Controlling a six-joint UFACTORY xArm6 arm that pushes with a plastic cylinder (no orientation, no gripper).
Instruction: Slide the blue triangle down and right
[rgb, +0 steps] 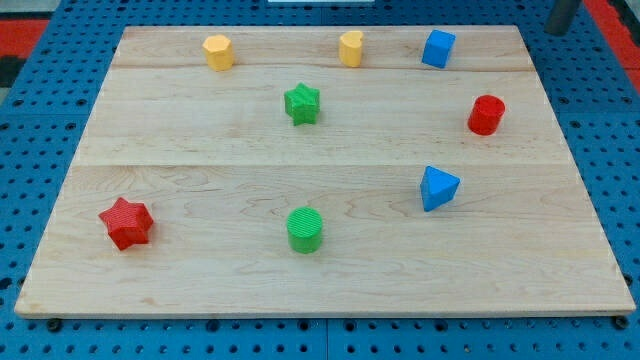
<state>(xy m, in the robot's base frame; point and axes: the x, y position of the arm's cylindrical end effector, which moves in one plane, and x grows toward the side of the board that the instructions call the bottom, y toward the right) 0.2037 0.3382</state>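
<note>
A pale wooden board (320, 270) fills most of the view, resting on a blue perforated base (40, 90) with red showing at the top corners. At the view's top right, a dark rod (563, 14) enters the frame off the board; my tip (556, 30) appears to sit just beyond the board's corner, well apart from every block, touching and pushing nothing. The blue triangle (438, 188) lies right of centre, below the red cylinder (486, 115). A red star (126, 222) sits lower left, a green cylinder (305, 229) bottom centre, a green star (301, 103) above it. Along the top edge: yellow hexagon (218, 51), yellow heart-like block (350, 48), blue cube (437, 48).
</note>
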